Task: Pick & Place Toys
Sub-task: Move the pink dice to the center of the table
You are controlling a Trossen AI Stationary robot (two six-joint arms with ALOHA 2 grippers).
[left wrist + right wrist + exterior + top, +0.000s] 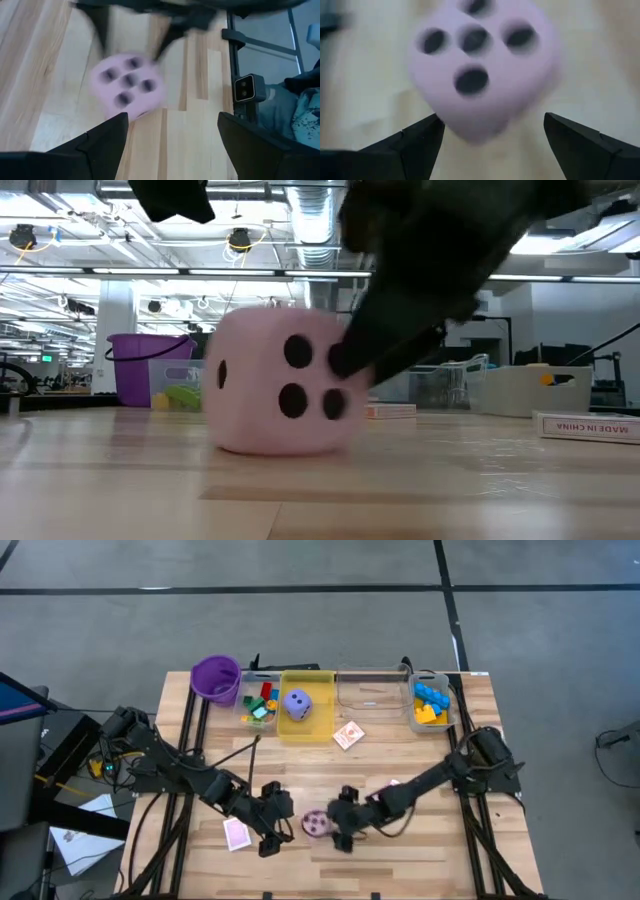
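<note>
1. The pink die (pixel 317 824) sits on the wooden table (pixel 420 850) near its front edge, five dots up, between the two grippers.
2. The right gripper (pixel 340 823) is just beside the die, fingers spread wide and holding nothing.
3. The left gripper (pixel 281 823) is near the die's other side, also spread wide and empty.
4. A pink-backed card (pixel 236 834) lies flat by the left arm.
5. At the table's back, the purple die (pixel 297 704) rests in the yellow bin (pixel 308 731), and bricks (pixel 431 703) fill a clear bin (pixel 443 724).
</note>
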